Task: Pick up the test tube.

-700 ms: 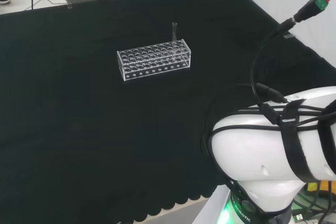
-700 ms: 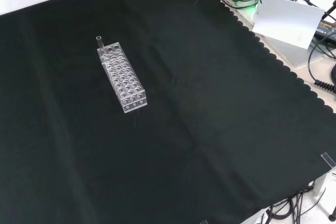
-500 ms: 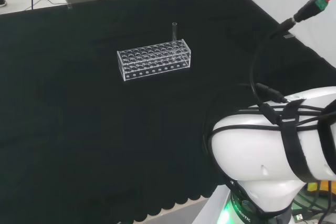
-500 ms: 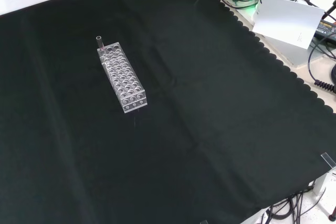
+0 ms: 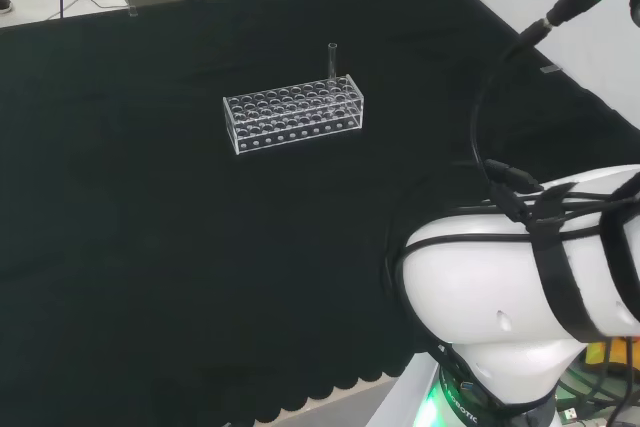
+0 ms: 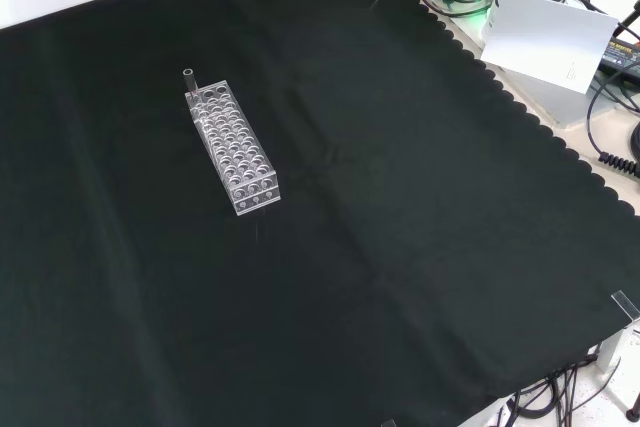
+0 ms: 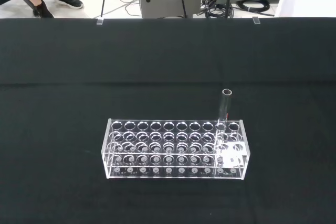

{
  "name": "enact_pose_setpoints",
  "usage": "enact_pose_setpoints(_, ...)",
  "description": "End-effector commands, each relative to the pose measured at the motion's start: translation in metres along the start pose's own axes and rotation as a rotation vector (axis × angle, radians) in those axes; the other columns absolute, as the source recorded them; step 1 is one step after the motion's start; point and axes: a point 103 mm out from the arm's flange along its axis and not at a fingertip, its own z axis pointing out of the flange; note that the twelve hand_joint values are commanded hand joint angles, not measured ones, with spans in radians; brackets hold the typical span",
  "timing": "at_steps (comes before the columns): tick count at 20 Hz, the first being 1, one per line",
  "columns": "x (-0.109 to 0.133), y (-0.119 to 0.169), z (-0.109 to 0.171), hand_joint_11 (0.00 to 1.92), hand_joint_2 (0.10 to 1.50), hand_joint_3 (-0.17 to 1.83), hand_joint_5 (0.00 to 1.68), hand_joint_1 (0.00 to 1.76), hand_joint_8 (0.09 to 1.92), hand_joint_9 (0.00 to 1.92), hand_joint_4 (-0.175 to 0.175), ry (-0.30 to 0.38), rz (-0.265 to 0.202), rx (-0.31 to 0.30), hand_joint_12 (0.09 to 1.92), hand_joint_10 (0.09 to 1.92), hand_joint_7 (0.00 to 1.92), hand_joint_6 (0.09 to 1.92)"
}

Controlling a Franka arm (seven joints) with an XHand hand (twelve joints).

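Fingers cannot be judged open or closed; the test tube point(image 7: 226, 109) stands upright in a hole one in from the end of the clear rack point(image 7: 176, 149), so approach from above and pinch its exposed top.

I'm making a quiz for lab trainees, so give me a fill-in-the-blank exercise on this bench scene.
1. The test tube stands ____ in the clear rack.
2. The rack rests on a ____ cloth.
3. In the head view the tube sits near the rack's ____ end.
4. The number of tubes in the rack is ____.

Missing words: upright; black; right; one
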Motion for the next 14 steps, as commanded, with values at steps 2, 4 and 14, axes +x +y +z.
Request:
enact_pose_setpoints(2,-0.004,0.042,0.022,0.18,1.09,-0.17,0.32,0.73,0.83,0.28,-0.061,0.033,-0.018,0.085,1.56,0.9,0.21,0.09)
enact_pose_setpoints(4,-0.006,0.056,0.029,0.21,1.09,-0.17,0.34,0.74,0.84,0.31,-0.065,0.041,-0.015,0.115,1.55,0.89,0.24,0.09)
enact_pose_setpoints(14,-0.011,0.117,0.067,0.26,1.09,-0.17,0.37,0.76,0.85,0.37,-0.073,0.022,-0.013,0.213,1.53,0.87,0.29,0.09)
